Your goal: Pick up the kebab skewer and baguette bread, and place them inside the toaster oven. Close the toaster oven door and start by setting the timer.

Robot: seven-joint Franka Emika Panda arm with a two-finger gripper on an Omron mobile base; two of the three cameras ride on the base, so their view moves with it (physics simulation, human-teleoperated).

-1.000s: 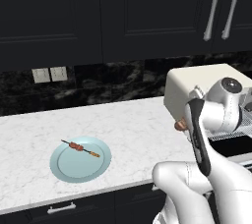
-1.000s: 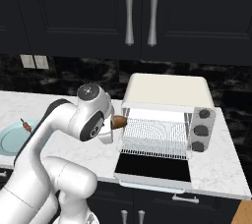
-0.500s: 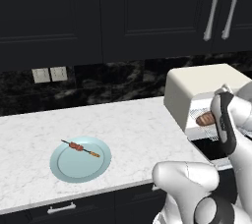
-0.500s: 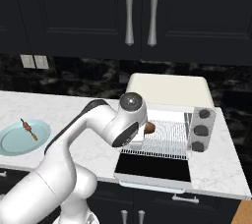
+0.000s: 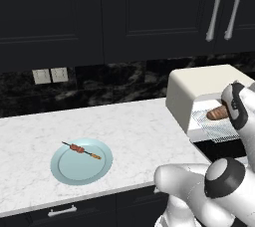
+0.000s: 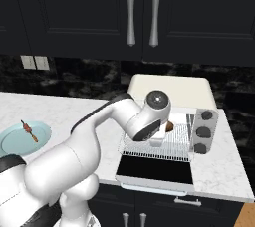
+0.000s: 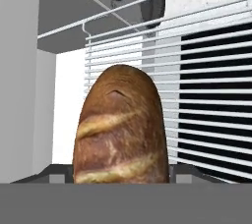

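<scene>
The baguette bread [image 7: 121, 127] sits between the fingers [image 7: 49, 175], which are clamped on its sides, above the wire rack [image 6: 164, 144] of the toaster oven [image 6: 172, 89]. Its crust is golden-brown with pale scored lines. The kebab skewer [image 5: 82, 150] lies on the plate [image 5: 67, 171].

a rendered kitchen: dark cabinets [image 5: 149, 12], marble counter [image 5: 124, 126], cream toaster oven [image 6: 172, 91].

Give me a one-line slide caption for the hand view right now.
Gripper holds the baguette bread over the toaster oven's wire rack.
</scene>
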